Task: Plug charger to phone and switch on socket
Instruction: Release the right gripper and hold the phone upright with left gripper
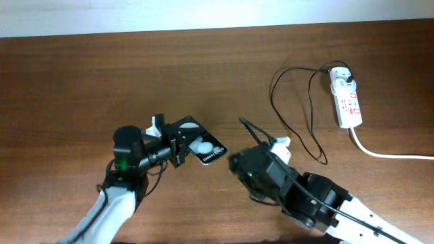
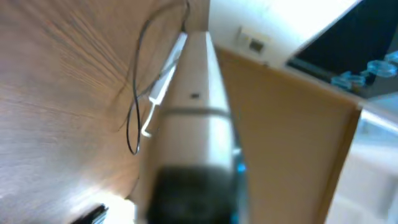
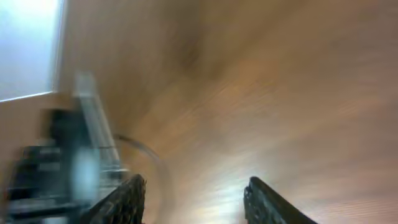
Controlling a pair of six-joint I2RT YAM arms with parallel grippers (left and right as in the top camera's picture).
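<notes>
The black phone [image 1: 205,146] with white blobs on its face is held off the table at its left end by my left gripper [image 1: 179,151], which is shut on it. In the left wrist view it fills the middle as a blurred slab [image 2: 196,143]. The charger's black cable [image 1: 310,129] loops from its white plug adapter [image 1: 341,73] in the white socket strip [image 1: 348,103]. My right arm's own cable shows just right of the phone. My right gripper [image 1: 235,163] is open and empty [image 3: 193,199], right of the phone.
The strip's thick white cord [image 1: 390,154] runs off the right edge. The strip and cable loops also show far off in the left wrist view [image 2: 166,68]. The table's back edge meets a pale wall [image 1: 203,13].
</notes>
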